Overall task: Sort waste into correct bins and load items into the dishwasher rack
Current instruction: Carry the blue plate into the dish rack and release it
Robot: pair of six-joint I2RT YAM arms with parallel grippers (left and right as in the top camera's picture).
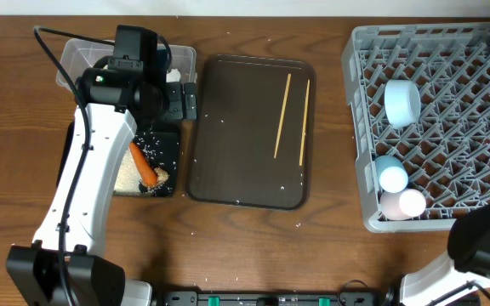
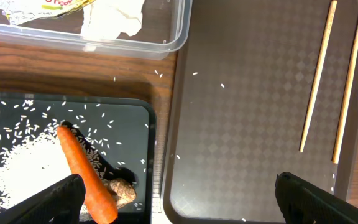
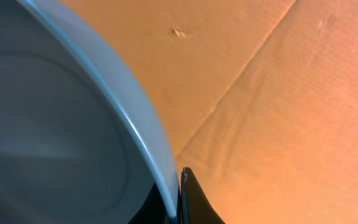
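My left gripper (image 1: 181,100) (image 2: 176,186) is open and empty, hovering over the edge between the black tray (image 1: 170,140) (image 2: 126,124) and the brown serving tray. The black tray holds the carrot (image 1: 143,164) (image 2: 86,174), the brown lump (image 2: 122,190) and white rice (image 2: 23,168). The clear tub (image 1: 75,59) (image 2: 166,34) holds the yellow-green wrapper (image 2: 36,6) and white paper (image 2: 114,18). Two chopsticks (image 1: 282,115) (image 2: 316,78) lie on the serving tray. My right gripper (image 3: 178,199) is shut on the rim of the grey-blue bowl (image 3: 55,124).
The brown serving tray (image 1: 236,127) lies mid-table with stray rice grains. The grey rack (image 1: 449,127) at the right holds a light-blue bowl (image 1: 402,100), a light-blue cup (image 1: 391,177) and a pink cup (image 1: 411,202). Orange-brown cardboard (image 3: 278,93) lies behind the held bowl.
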